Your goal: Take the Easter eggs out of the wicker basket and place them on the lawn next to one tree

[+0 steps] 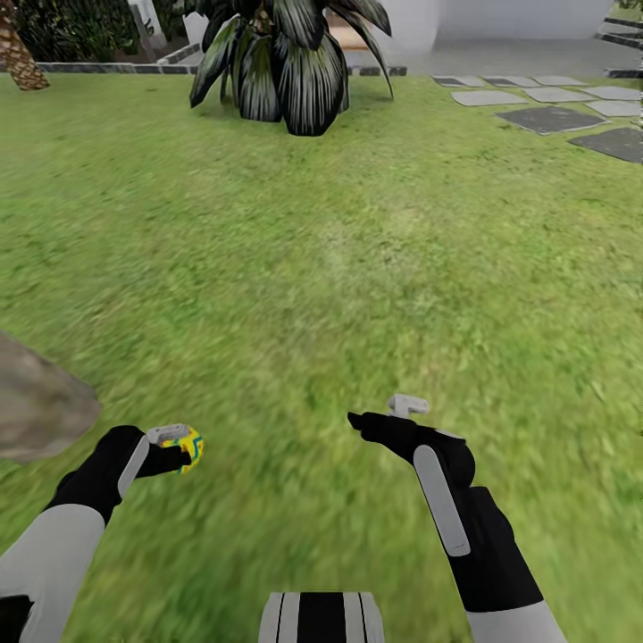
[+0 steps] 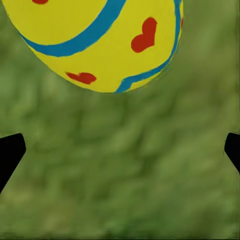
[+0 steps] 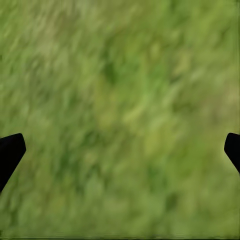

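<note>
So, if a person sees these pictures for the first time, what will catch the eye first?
Probably the bright yellow Easter egg with blue bands and red marks, close to the open left gripper. Next, the big dark broad-leaved plant at the far edge of the grass, and the right gripper, which carries nothing.

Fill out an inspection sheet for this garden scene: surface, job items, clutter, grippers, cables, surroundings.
Surface: lawn, flat mottled green grass, blurred close to the robot.
Job's things: one Easter egg, yellow with blue bands and red marks, close to the left gripper. To the left is a grey-brown mass that may be a tree trunk base; cannot confirm.
Clutter: nothing seen.
Grippers: left open near the egg; right gripper holds nothing, and its fingers stand wide apart over bare grass.
Cables: nothing seen.
Surroundings: dark broad-leaved plant ahead, grey stepping stones to the far right, white wall behind.
</note>
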Motion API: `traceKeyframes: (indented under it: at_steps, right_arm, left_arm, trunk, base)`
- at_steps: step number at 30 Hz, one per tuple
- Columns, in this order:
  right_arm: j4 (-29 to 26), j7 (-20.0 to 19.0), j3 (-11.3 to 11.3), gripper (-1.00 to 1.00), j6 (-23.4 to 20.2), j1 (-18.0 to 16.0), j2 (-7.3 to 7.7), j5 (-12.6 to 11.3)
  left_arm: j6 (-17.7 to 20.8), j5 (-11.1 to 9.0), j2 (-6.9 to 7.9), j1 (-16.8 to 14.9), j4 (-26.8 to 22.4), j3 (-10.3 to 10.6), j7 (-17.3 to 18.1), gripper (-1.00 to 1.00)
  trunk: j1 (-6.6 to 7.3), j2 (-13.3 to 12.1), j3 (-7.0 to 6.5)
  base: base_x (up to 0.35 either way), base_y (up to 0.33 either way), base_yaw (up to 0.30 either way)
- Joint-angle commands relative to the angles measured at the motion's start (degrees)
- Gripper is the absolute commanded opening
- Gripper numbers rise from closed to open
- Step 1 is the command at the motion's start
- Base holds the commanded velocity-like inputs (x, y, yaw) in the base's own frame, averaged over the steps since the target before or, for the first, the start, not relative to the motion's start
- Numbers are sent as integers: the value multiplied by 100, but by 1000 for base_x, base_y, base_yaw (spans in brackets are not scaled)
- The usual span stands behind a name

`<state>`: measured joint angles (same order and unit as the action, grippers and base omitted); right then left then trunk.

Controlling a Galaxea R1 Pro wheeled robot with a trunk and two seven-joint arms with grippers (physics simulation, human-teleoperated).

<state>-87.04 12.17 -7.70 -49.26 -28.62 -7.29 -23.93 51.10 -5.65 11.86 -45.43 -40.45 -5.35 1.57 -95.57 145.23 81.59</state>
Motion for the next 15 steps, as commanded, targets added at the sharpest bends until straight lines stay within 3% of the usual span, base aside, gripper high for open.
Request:
traceKeyframes:
  at_steps: [1, 15]
  right_arm:
    - [-5, 58, -3, 100, -15, -3, 0, -59]
    - [-13, 58, -11, 100, -16, -3, -7, -59]
  left_arm:
    - [29, -34, 0, -1, -6, -10, -6, 100]
    - [73, -28, -2, -1, 2, -10, -4, 100]
  trunk:
    - [6, 0, -19]
    - [42, -19, -329]
  base:
    - [-281, 0, 0]
    - [-331, 0, 0]
